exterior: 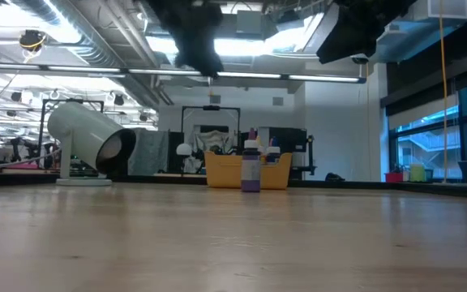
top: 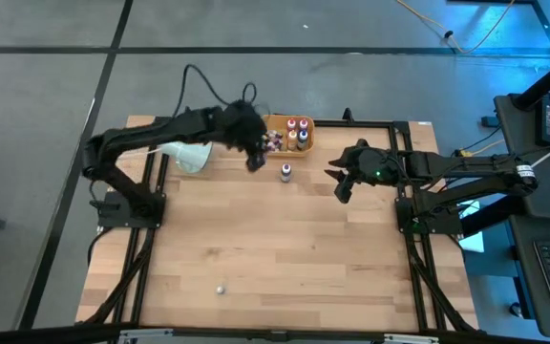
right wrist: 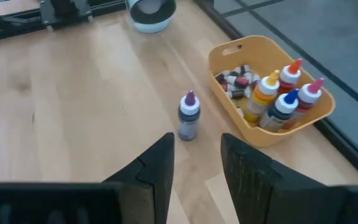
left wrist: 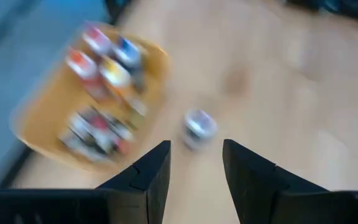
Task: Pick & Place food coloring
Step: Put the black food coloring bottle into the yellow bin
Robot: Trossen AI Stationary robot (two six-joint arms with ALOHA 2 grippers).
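The bottle (top: 285,173) is standing alone on the table (top: 275,248), just beside the orange bin (top: 277,122) where the other bottles (right wrist: 278,99) are sitting. Your left gripper (top: 255,161) is hanging above it with fingers apart, holding nothing. Your right gripper (top: 342,185) is waiting nearby, fingers apart and empty too. If you are coming down crooked, a finger may be knocking the bottle over, because it is small and light. It may be rolling away, or you may be bumping the bin.
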